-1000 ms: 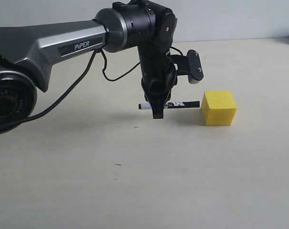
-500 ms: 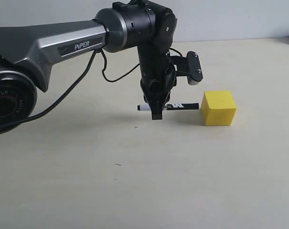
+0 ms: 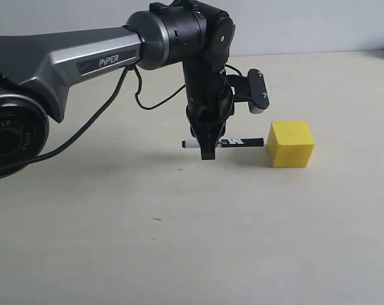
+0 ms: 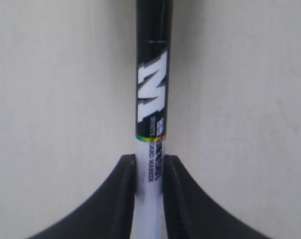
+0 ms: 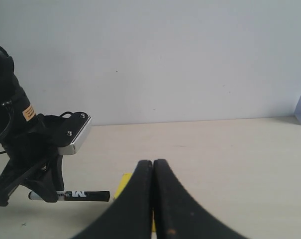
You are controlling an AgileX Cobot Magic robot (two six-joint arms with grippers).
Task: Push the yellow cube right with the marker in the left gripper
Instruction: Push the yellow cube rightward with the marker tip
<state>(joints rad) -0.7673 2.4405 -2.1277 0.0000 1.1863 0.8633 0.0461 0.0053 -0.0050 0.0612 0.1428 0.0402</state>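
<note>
Exterior: my left end effector [image 3: 208, 149] grips the marker [image 3: 242, 141] level, its black end pointing to 3 o'clock, just beside the yellow cube [image 3: 291, 143]; the push looks not yet begun. Left wrist: fingers [image 4: 125, 199] clamp the white barrel. Right wrist: my right end effector [image 5: 152, 167] hangs closed, empty.

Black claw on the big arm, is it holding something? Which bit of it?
Yes, the left gripper pinches the marker by its white barrel, just beside the printed label.
</note>
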